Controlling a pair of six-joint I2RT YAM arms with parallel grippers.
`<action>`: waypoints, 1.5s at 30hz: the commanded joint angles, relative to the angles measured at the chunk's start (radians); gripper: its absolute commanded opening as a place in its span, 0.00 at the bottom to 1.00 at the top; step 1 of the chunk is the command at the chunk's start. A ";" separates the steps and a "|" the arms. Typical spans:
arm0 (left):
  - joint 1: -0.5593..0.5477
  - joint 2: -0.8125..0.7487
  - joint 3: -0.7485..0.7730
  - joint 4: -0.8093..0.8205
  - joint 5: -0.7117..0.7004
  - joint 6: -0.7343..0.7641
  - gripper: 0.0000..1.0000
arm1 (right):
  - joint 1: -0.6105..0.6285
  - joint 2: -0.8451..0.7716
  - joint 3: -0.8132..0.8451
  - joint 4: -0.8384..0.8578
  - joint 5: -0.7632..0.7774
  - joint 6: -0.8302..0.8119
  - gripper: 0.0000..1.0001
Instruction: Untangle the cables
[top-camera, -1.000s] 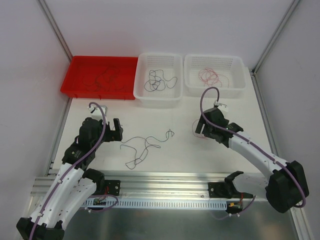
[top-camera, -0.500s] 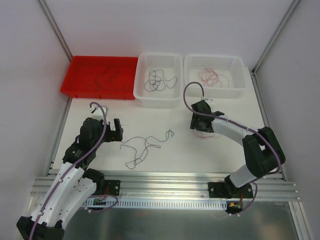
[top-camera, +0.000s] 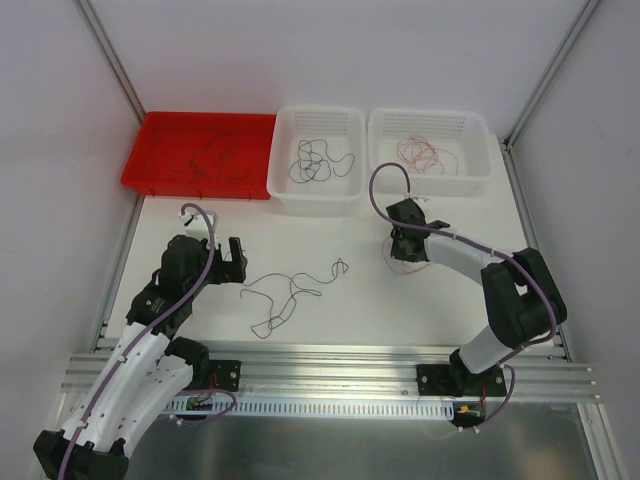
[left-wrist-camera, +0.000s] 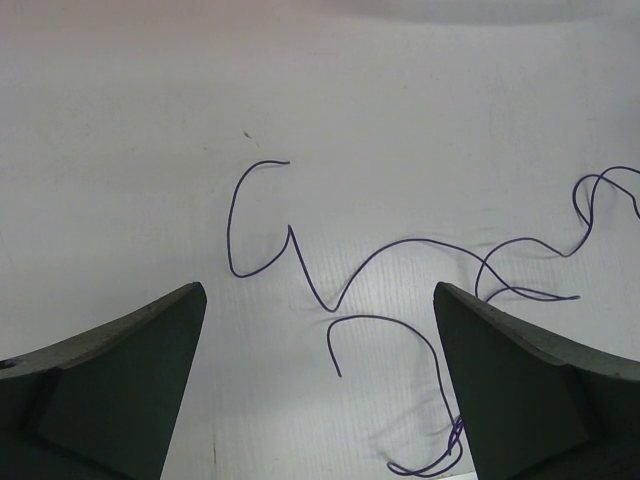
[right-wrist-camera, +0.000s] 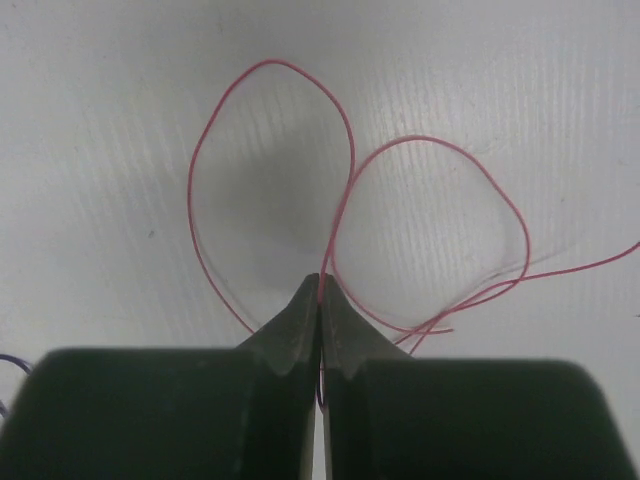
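The right arm (top-camera: 470, 265) folded up, shifting the right claw (right-wrist-camera: 320, 290) leftward.

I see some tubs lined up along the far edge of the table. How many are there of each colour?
Red shallow plastic tray: 1
White perforated plastic baskets: 2
Total: 3 tubs
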 joint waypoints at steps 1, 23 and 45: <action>0.012 0.001 0.001 0.028 0.030 0.018 0.99 | -0.002 -0.109 0.029 -0.039 0.047 -0.053 0.01; 0.012 0.018 0.001 0.028 0.046 0.017 0.99 | -0.074 -0.183 0.899 -0.165 0.079 -0.571 0.01; 0.012 0.081 -0.002 0.039 0.075 0.014 0.99 | -0.296 0.409 1.164 0.087 0.041 -0.648 0.28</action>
